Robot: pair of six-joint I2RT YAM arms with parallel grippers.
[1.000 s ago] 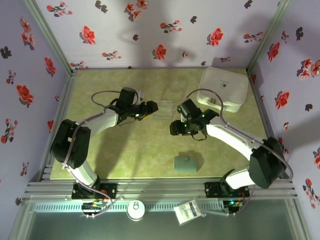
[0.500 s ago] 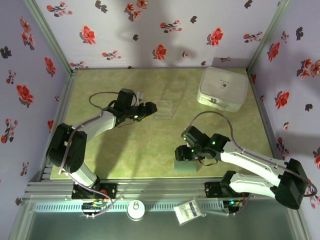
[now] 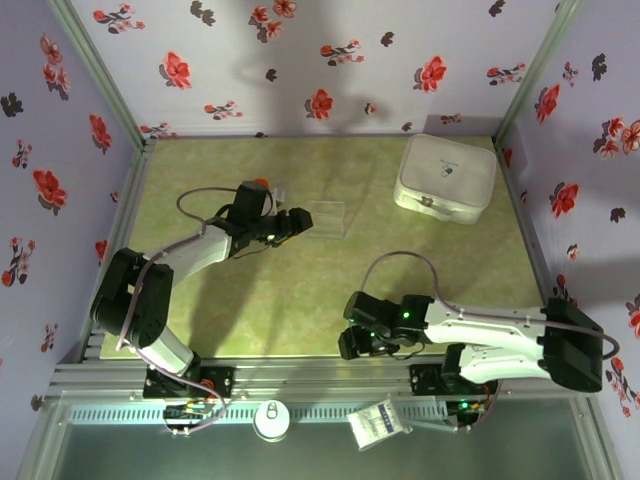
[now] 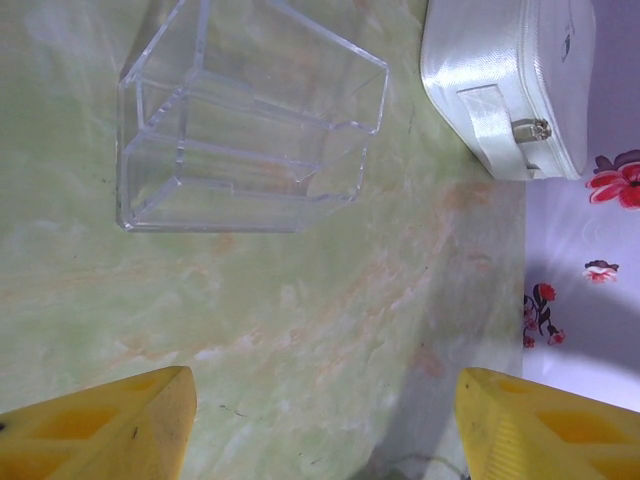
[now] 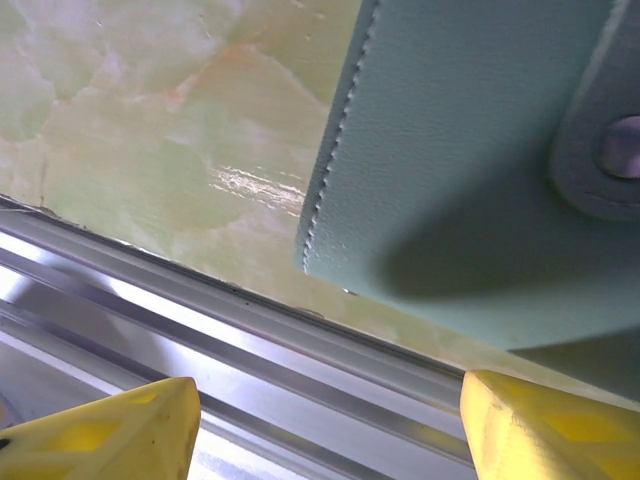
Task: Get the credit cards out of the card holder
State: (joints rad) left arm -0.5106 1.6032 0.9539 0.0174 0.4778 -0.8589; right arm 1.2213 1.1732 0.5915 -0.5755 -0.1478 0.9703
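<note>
At the bottom centre of the top view, the right gripper [image 5: 320, 440] hangs low over the near edge of the desk [image 3: 300, 300], its yellow fingers spread wide with nothing between them. In its wrist view the holder [image 5: 450, 150] takes the upper right of the frame. It lies flat on the desk just inside the metal rail [image 5: 250, 350], with its stitched edge facing left in that view. A tab with a snap stud crosses it at the right edge, so it looks fastened shut, and any cards inside are hidden. The gripper is probably this low and this wide so it can take the holder by its edge or pin it while the tab is worked. Further up, left of centre in the top view, the left gripper [image 4: 320, 420] is also spread and empty, and it points at the clear box [image 4: 250, 130]. The box lies on the desk near the top left of that wrist view and appears to have nothing in it, so it may be meant to receive the cards. The white case [image 4: 510, 80] sits at the upper right, closed, with its contents hidden.
</note>
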